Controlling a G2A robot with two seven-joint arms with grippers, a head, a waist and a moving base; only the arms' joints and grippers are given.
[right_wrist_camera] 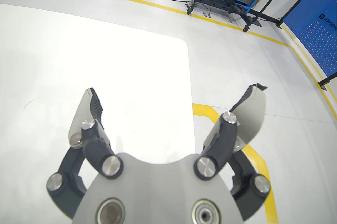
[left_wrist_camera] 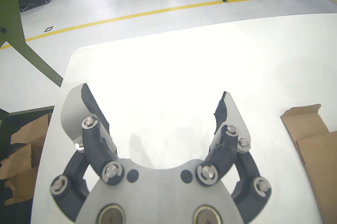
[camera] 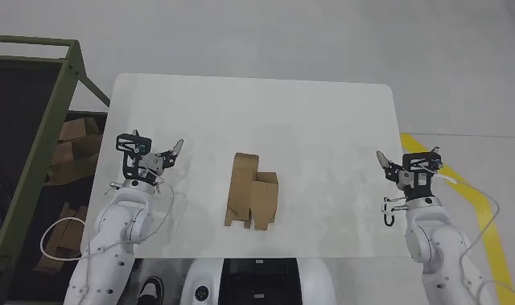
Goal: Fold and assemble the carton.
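Observation:
A flat, unfolded brown carton (camera: 252,191) lies near the middle of the white table (camera: 322,128), closer to its front edge. In the left wrist view a corner of the carton (left_wrist_camera: 310,138) shows off to one side. My left gripper (camera: 158,151) hovers over the table's left side, well clear of the carton, open with nothing between its fingers (left_wrist_camera: 154,106). My right gripper (camera: 408,159) sits at the table's right edge, also open and empty (right_wrist_camera: 173,101), straddling the edge of the table.
A green-framed bin (camera: 40,144) with several brown cardboard pieces (camera: 76,144) stands beside the table on the left. Yellow floor tape (camera: 463,176) runs along the right of the table.

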